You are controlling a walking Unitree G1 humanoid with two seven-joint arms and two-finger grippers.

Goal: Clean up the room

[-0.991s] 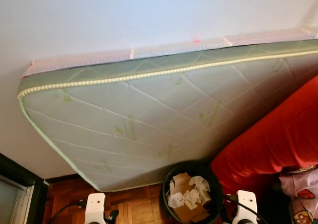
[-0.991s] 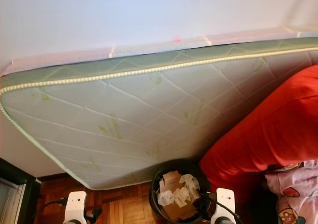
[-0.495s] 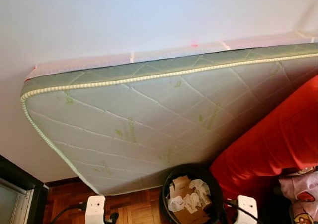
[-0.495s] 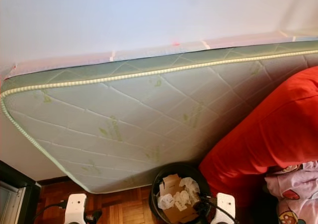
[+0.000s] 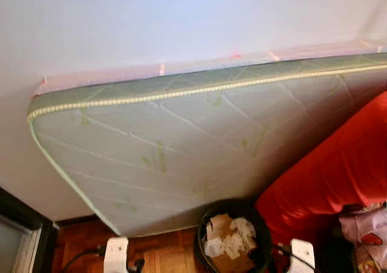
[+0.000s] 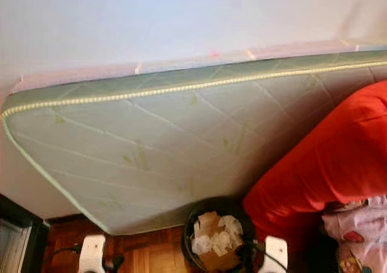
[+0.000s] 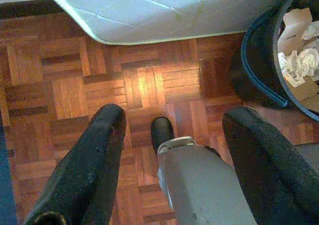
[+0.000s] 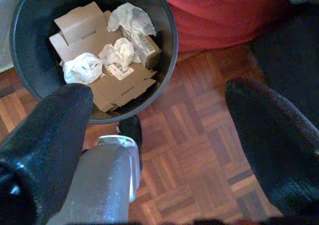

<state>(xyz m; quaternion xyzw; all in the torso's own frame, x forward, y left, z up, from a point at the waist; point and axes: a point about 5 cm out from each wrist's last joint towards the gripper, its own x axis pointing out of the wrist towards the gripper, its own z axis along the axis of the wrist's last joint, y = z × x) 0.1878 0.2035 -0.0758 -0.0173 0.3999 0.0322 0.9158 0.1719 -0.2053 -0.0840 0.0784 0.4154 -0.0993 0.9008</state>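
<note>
The round black plastic waste bin [image 8: 149, 65] already held flattened brown cardboard pieces [image 8: 107, 88] and crumpled white paper wads [image 8: 119, 50], so some tidying looked done. What was left could not be judged from here, since little of the room was in view. The bin stood on the brown parquet floor [image 7: 65, 85], just below the lower edge of a quilted pale-green mattress [image 5: 181, 146] leaning against the white wall [image 5: 151, 19].

Both claws hung low and empty, fingers spread apart: the left claw [image 7: 174, 150] over bare parquet beside the bin, the right claw [image 8: 159, 150] over the floor at the bin's rim.

A red fabric mass [image 5: 338, 170], perhaps bedding, pressed close on the robot's right, with a pink printed cloth [image 6: 357, 230] beneath it. The mattress and red bulk crowded the bin and would have hampered reaching round it.
</note>
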